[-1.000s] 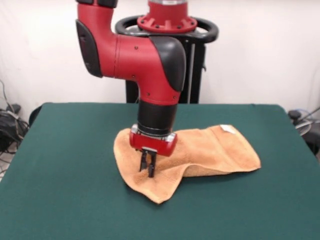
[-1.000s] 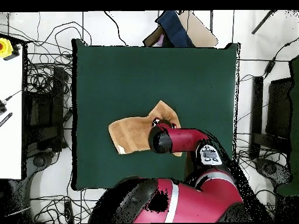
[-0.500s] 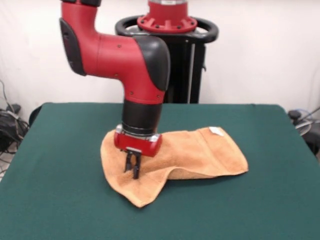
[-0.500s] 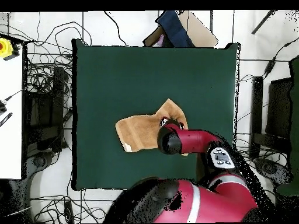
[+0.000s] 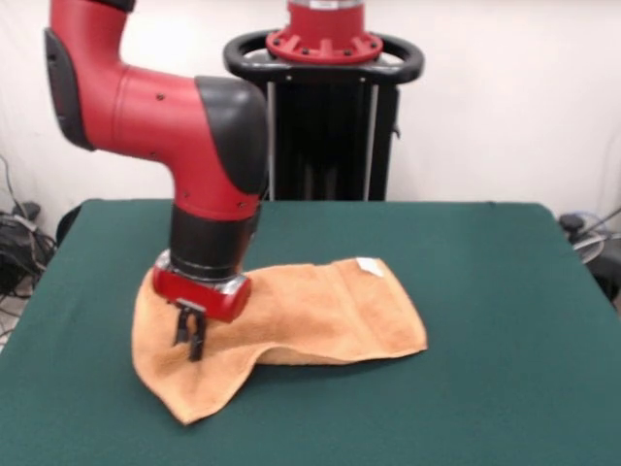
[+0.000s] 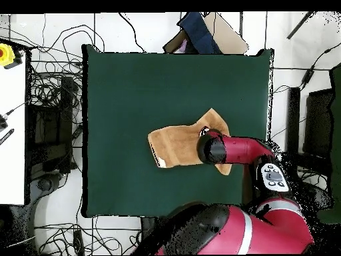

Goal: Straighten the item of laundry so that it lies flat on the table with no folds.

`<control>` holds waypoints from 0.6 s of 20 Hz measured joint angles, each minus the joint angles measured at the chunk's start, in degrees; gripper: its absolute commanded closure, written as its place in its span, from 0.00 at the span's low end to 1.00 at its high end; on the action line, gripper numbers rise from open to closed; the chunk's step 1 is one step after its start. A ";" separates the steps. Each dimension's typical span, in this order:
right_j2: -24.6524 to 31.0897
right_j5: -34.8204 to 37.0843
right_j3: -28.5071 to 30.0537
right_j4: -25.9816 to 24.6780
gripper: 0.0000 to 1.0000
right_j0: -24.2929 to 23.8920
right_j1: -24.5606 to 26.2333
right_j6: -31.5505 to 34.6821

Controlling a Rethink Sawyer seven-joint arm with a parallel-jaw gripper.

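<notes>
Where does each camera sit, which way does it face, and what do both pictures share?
Front view: across the table, slanting down, facing the pedestal; shows the red arm, gripper and towel.
Overhead view: above, looking straight down on the table; shows the arm and base at the bottom.
Shared: the towel, the table and the arm, turned half round between views.

Towel (image 5: 301, 316) — nubby, matt terry cloth; table (image 5: 485, 291) — dull felt-like cover; arm (image 5: 175, 107) — glossy shell.
</notes>
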 measured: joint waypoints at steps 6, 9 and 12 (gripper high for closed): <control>-0.02 -2.14 -4.68 -2.16 1.00 -0.12 2.04 0.00; -0.02 -4.16 -6.00 -3.02 1.00 -0.14 2.65 0.00; -0.01 -6.29 -7.57 -3.89 1.00 -0.19 3.52 0.00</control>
